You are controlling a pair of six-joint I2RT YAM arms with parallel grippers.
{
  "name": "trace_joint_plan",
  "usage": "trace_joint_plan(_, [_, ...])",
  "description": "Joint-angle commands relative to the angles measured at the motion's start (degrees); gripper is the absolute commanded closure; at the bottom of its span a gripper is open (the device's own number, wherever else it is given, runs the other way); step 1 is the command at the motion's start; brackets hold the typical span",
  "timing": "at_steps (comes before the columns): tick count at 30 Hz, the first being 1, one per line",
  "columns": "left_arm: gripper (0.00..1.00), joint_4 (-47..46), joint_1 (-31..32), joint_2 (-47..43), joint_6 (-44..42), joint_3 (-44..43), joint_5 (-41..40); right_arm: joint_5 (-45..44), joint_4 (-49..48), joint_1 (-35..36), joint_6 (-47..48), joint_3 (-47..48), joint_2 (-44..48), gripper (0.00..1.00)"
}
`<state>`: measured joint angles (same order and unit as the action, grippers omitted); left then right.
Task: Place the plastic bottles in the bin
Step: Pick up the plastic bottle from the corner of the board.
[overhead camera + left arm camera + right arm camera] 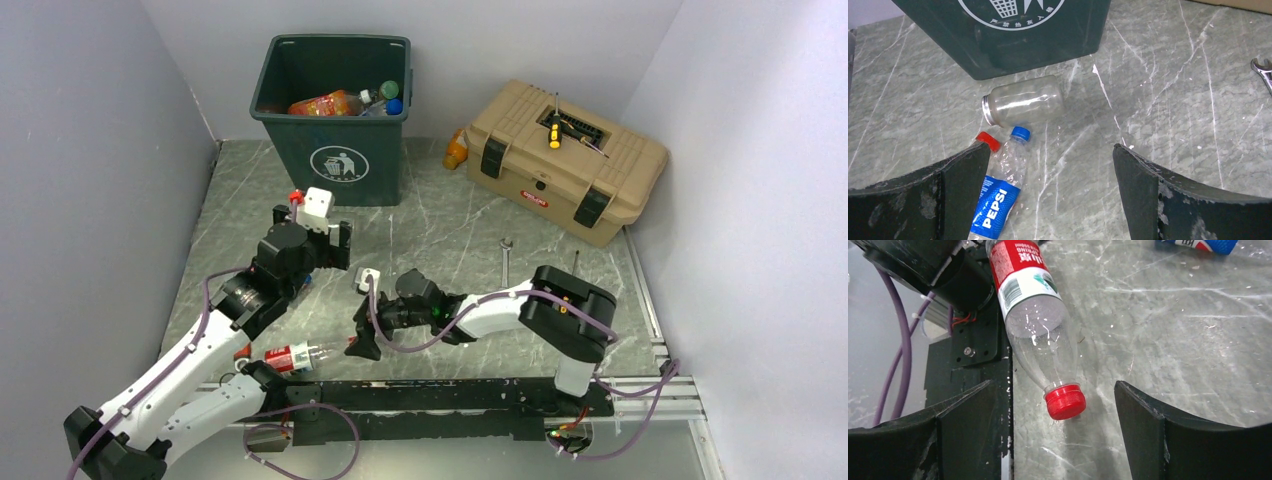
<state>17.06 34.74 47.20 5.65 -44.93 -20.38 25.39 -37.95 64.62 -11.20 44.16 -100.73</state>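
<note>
The dark green bin [335,110] stands at the back left with several bottles inside it. My left gripper [1050,146] is open above the table in front of the bin. A Pepsi bottle [998,195] with a blue cap lies beside its left finger. A red cap [988,140] pokes out behind that finger. My right gripper [1053,385] is open and low near the front rail [973,350]. The red cap [1065,401] of a clear red-label bottle [1030,305] lies between its fingertips. An orange bottle [456,150] lies by the toolbox.
A clear jar [1025,105] lies on its side at the bin's foot. The tan toolbox [565,160] stands at the back right with a yellow-handled screwdriver [554,135] on its lid. A wrench [506,255] lies mid-table. The left arm's base sits right beside the red-label bottle.
</note>
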Motion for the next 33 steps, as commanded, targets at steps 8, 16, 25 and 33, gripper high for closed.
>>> trace_joint_plan(8, [0.02,-0.97,-0.2,1.09,0.32,-2.72,1.18,2.16,-5.08,1.77,3.64,5.85,-6.74,0.11])
trace_joint_plan(16, [0.02,-1.21,-0.21,0.7,0.32,-2.56,1.33,1.48,-0.06,3.06,7.05,8.86,-10.69,0.15])
trace_joint_plan(25, [0.02,-0.98,-0.21,0.88,0.24,-2.71,1.64,-3.95,2.14,4.19,9.84,7.16,-10.87,0.23])
trace_joint_plan(33, [0.02,-0.89,-0.29,0.74,0.33,-2.8,1.76,-6.65,0.16,4.15,9.45,4.07,-8.43,0.57])
